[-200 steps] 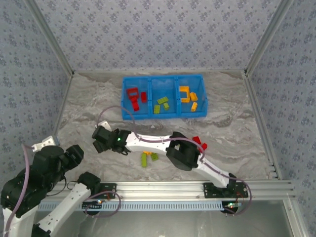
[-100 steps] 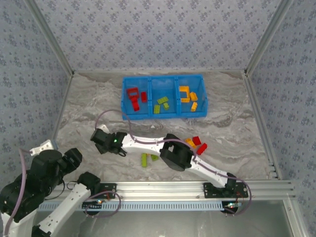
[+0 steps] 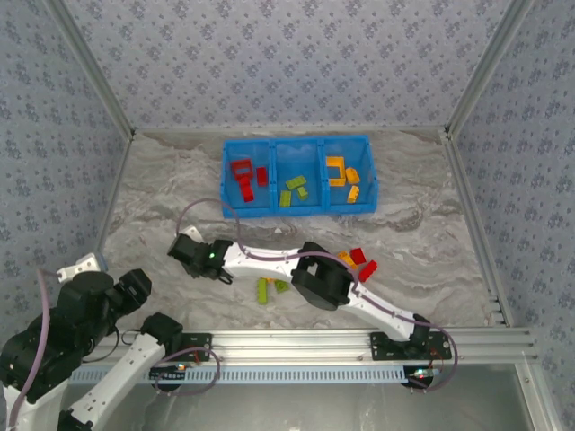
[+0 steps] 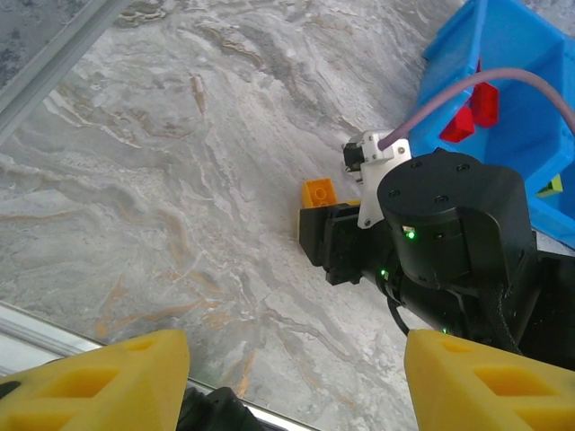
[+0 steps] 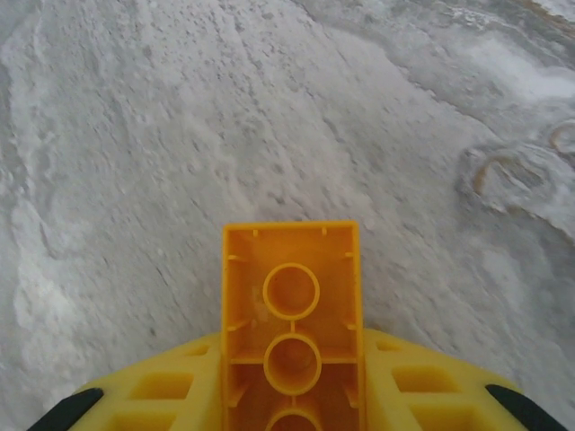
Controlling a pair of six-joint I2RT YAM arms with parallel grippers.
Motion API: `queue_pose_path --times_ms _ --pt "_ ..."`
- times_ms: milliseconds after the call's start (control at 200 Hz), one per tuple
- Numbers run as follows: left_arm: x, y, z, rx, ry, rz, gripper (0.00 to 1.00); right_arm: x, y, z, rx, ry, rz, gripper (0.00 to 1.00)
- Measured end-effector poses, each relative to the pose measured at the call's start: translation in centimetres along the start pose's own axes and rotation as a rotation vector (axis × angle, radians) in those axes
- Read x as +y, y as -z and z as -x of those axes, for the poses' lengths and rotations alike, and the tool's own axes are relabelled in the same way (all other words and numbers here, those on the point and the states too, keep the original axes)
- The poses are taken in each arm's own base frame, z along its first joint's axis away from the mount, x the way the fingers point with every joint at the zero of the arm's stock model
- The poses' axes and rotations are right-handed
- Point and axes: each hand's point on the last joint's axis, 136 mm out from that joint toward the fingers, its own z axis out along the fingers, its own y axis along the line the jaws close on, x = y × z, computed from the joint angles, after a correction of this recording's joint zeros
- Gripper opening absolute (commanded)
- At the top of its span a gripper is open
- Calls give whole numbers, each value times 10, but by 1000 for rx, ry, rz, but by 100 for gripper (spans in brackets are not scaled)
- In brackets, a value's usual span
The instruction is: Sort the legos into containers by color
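Right gripper [image 5: 289,355] clamped on an orange brick [image 5: 289,269] down at the table [image 5: 135,135], left gripper [image 4: 295,355] jaws apart and empty, blue bin [image 3: 296,212] well apart, partly filled

You get bright, even light with soft shadows; at the right wrist the orange-yellow brick [image 5: 289,314] is sharp, the table [image 5: 135,135] slightly blurred.

The table [image 3: 162,197] has a matt, grey-veined marble look. The blue bin [image 3: 305,212] and the orange brick [image 5: 289,305] are smooth, faintly glossy plastic. The rail [image 3: 296,339] along the table's near edge is bare metal.
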Motion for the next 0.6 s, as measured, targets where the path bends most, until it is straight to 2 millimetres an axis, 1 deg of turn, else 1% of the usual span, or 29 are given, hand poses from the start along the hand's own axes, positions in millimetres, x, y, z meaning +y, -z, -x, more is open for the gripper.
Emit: queue_pose_path --times_ms 80,155,215,265,320,335,355,370,395,430,465,495,535,600 --pt "-8 -4 -2 18 -20 -32 65 -11 15 -5 5 10 -14 29" --pt "-21 -10 -7 52 -44 -70 65 -25 36 -4 -6 12 -25 29" --pt "-35 -17 -10 90 -64 -100 64 -41 62 3 -33 2 -32 29" --pt "-47 -25 -13 124 -79 -124 64 -58 87 11 -67 -15 -41 29" --pt "-62 -35 -17 165 -93 -150 64 -81 120 22 -117 -45 -51 29" --pt "-65 -38 -18 175 -95 -157 64 -90 132 26 -136 -57 -60 29" --pt "-70 -41 -19 186 -99 -167 64 -97 141 29 -151 -67 -64 29" --pt "-73 -43 -20 195 -101 -173 64 -107 154 34 -173 -83 -69 30" --pt "-79 -47 -21 206 -103 -185 64 -117 166 37 -193 -99 -73 30" --pt "-87 -52 -22 221 -105 -205 64 -139 189 45 -237 -135 -88 30" --pt "-95 -56 -22 232 -107 -223 63 -159 208 49 -270 -167 -108 30" --pt "-102 -59 -22 238 -111 -240 64 -176 220 51 -293 -193 -124 30" --pt "-113 -64 -24 249 -122 -266 64 -204 237 51 -319 -235 -156 30" --pt "-133 -72 -29 266 -160 -304 63 -243 252 45 -335 -291 -210 30"
